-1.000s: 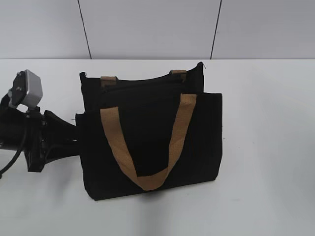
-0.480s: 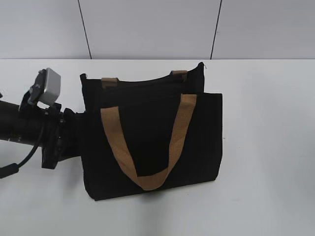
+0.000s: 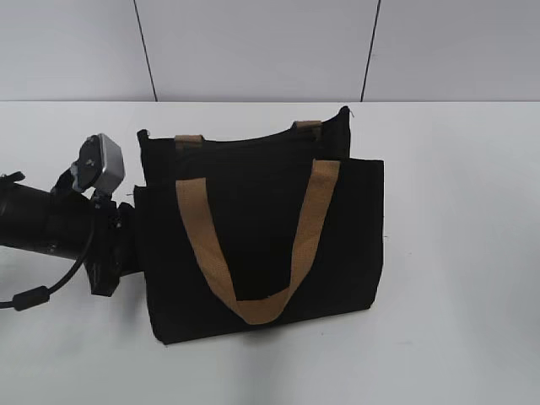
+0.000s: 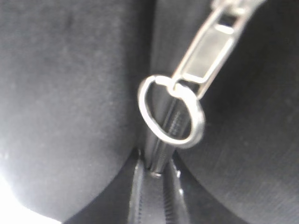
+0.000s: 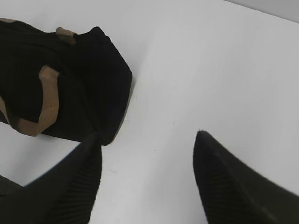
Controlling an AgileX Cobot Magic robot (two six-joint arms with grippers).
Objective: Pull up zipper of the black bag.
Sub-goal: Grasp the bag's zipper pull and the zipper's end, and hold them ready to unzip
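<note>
**Left hand at the bag's edge, zip pull in sight but not yet confirmed in grip**

The rectangular black fabric tote bag (image 3: 261,245) lay flat on the white table (image 3: 456,253), its front tan woven webbing handle (image 3: 253,253) looped down across the front panel, the second handle's stubs showing at the far top edge.

My left gripper (image 3: 131,245) was pressed up against the bag's left edge, arm coming in from the left side of the exterior view. Its fingertips were hidden against the black cloth there, but my left wrist camera showed both of them close together by the zip, though I could not tell whether they were closed on anything.

That wrist camera was tight on the black zipper (image 4: 156,186): the silver-grey metal pull tab (image 4: 208,51) ran off toward the upper right, with a small silver split ring (image 4: 170,112) hanging from its end over the teeth. How much of the zip was closed could not be read from so close.

My right gripper (image 5: 147,182) hovered over bare table, fingers (image 5: 233,186) spread apart and empty, one tip near the bag's corner, the rest off to the side.

Judgement: approach done, pull located. Taking the tab or ring and running the slider along the bag appeared to be left.
</note>
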